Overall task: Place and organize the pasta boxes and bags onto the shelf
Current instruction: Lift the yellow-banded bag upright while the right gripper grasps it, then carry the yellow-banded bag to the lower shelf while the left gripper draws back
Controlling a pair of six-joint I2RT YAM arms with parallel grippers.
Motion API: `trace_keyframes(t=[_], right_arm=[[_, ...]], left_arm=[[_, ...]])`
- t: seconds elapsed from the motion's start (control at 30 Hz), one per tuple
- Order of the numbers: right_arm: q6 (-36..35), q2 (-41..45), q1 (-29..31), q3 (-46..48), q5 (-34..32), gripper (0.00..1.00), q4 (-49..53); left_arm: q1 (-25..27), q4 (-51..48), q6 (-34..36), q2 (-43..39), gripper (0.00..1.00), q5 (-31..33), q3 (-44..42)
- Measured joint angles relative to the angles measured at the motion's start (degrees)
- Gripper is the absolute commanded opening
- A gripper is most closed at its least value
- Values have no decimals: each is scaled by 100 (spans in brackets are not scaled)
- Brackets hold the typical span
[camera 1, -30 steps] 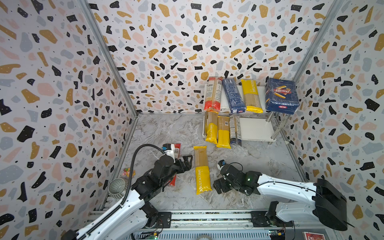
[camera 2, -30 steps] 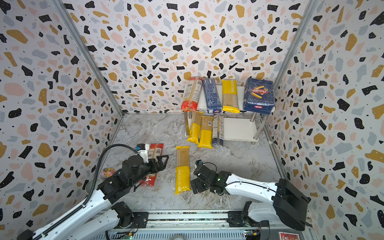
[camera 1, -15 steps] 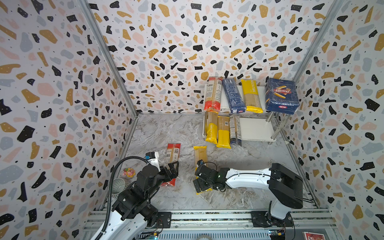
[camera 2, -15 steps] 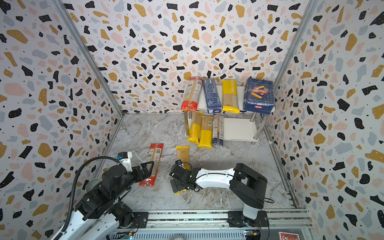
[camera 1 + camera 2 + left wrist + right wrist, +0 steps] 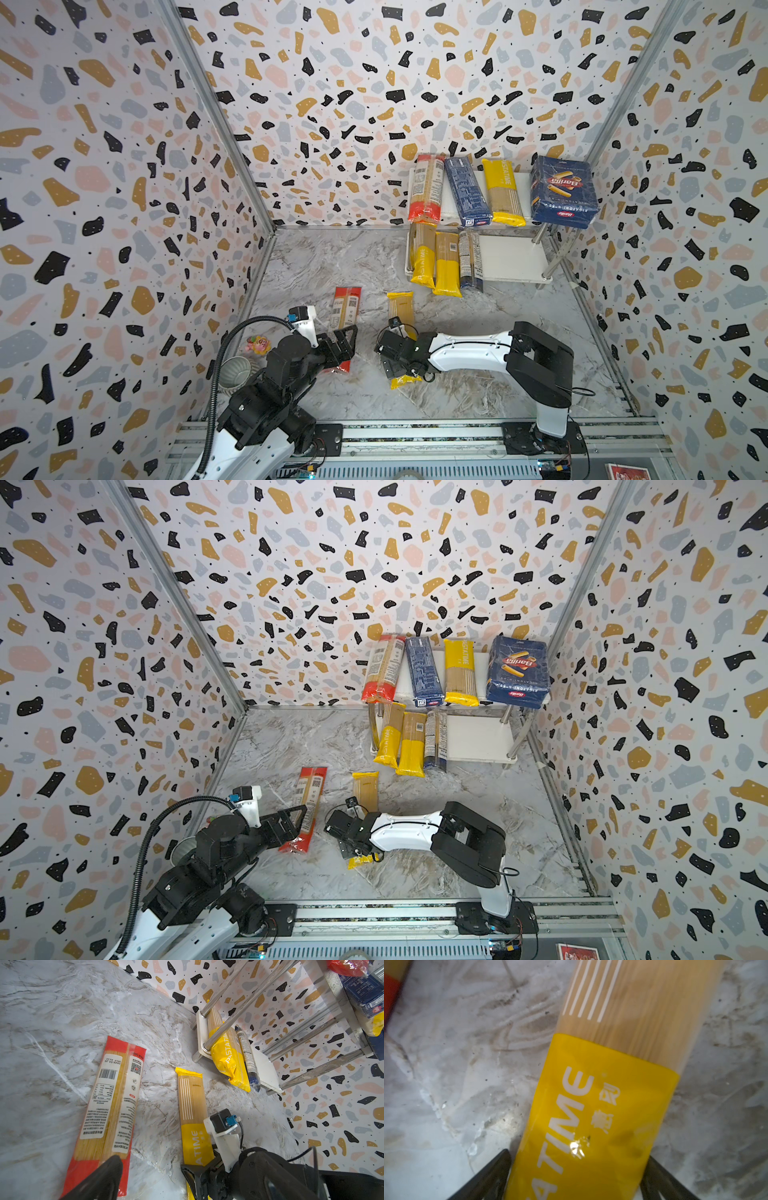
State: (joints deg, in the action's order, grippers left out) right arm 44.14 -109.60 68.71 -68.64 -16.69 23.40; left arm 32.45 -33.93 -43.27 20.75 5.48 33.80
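Observation:
A yellow PASTATIME bag (image 5: 401, 309) (image 5: 602, 1105) lies on the marble floor. My right gripper (image 5: 400, 365) (image 5: 579, 1155) is down over its near half, with a finger against each long edge. Left of it lies a red-ended bag (image 5: 347, 309) (image 5: 112, 1101). My left gripper (image 5: 345, 343) hovers open over its near end; one finger (image 5: 104, 1176) shows. The shelf (image 5: 511, 257) at the back right carries on top a red-ended bag (image 5: 426, 187), the narrow blue box (image 5: 467, 191), a yellow bag (image 5: 500, 191) and the wide Barilla box (image 5: 563, 191). Its lower board holds three bags (image 5: 446, 262).
A small ribbed bowl (image 5: 235, 372) and a pink toy (image 5: 257, 344) sit by the left wall near my left arm. A metal rail (image 5: 415, 432) runs along the front. Patterned walls close in three sides. The lower board's right half is bare.
My right arm has swung left over the yellow bag and dropped onto it, jaws narrowing against its sides. My left gripper has drawn back toward the red-ended bag's near end.

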Motion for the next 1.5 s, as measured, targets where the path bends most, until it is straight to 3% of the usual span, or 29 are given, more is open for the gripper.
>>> trace_keyframes(t=[0.03, 0.13, 0.4, 0.6, 0.9, 1.2, 1.5], right_arm=[[13, -7, 2, 2, -13, 60, -7], [17, 26, -20, 103, -31, 42, -144], [-181, 704, -446, 1163, 938, 27, -1453], [-170, 1626, -1167, 2708, 2730, 24, -3060], [109, 2778, -1989, 4030, 4653, 22, -3810], [540, 4094, -2837, 4798, 5702, 20, -3952], [616, 5818, -3891, 4887, 6347, 19, -3377]], left_arm=[[0, 0, 4, -13, 100, -11, 0], [0, -11, 17, -31, 100, -44, 0], [0, -144, 37, -33, 99, -42, 50], [0, -203, 85, 57, 100, 20, 317], [0, -162, 109, 461, 99, 87, 439], [-2, 92, 107, 927, 100, 92, 461], [-4, 520, 109, 1513, 99, 46, 625]])
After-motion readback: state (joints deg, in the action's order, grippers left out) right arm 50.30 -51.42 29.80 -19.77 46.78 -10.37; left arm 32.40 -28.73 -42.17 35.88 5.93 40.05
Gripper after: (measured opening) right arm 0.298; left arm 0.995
